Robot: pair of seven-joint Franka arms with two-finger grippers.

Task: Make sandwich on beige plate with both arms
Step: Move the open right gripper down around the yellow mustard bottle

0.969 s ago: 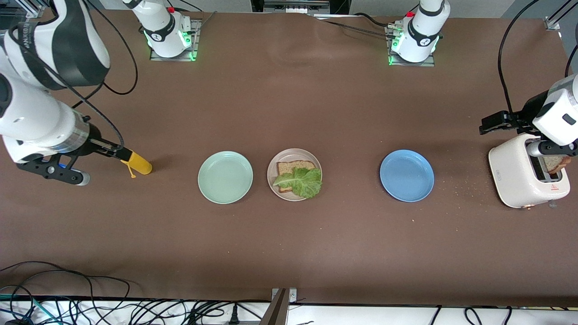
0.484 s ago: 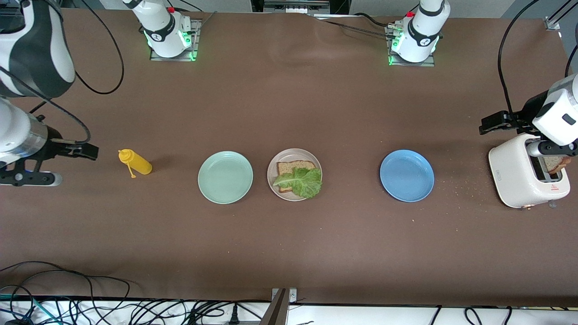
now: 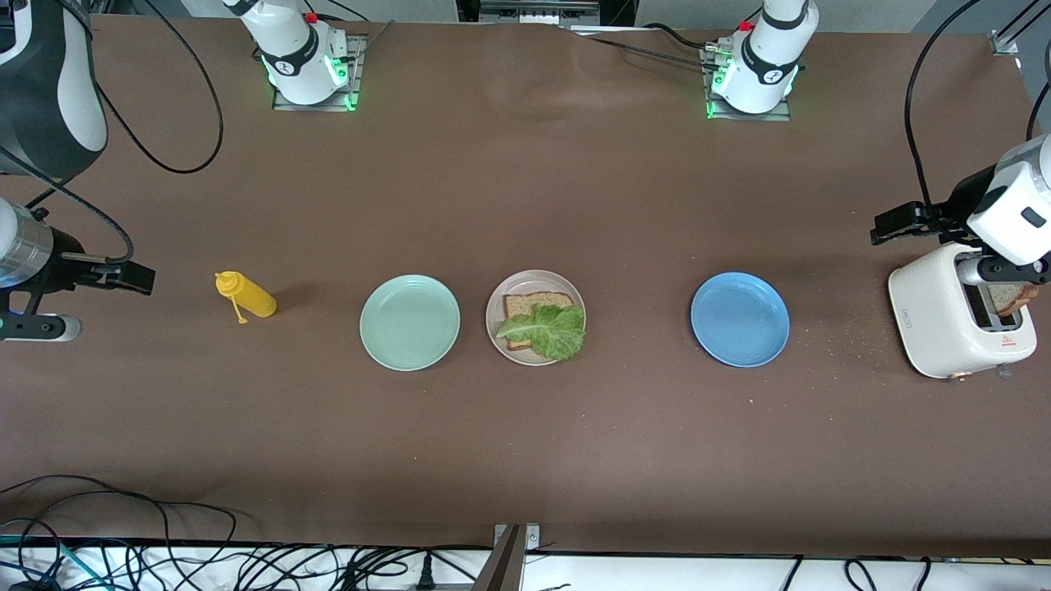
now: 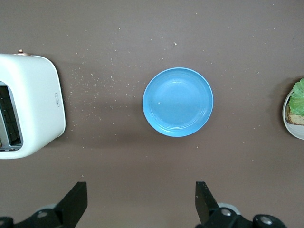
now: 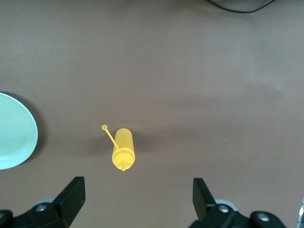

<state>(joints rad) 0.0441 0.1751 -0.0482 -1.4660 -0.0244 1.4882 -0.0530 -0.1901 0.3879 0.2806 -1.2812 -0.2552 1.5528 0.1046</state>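
The big brown counter (image 3: 525, 460) holds everything. Two large white robot arms stand at its ends. The right arm (image 3: 41, 98) is up over the right arm's end of the counter, and the left arm (image 3: 1006, 201) is over the white toaster (image 3: 944, 316) at the left arm's end.

The white toaster has a brown slice of bread (image 3: 1011, 297) sticking out of its slot. Crumbs lie on the counter beside it.

Three round plates sit in a row. The mint green plate (image 3: 410, 322) is toward the right arm's end. The blue plate (image 3: 740, 319) is toward the left arm's end. The pale beige plate (image 3: 509, 349) is between them, just beside the green one.

On the beige plate lies one square brown bread slice (image 3: 525, 305). A ruffled green lettuce leaf (image 3: 548, 330) rests on top of it.

The left claw (image 4: 140, 202) is wide open and holds nothing. It hangs over the counter beside the toaster.

The right claw (image 5: 137, 199) is wide open too, with nothing in it. It hangs over the counter near the small yellow squeeze bottle (image 3: 246, 296), which stands upright.
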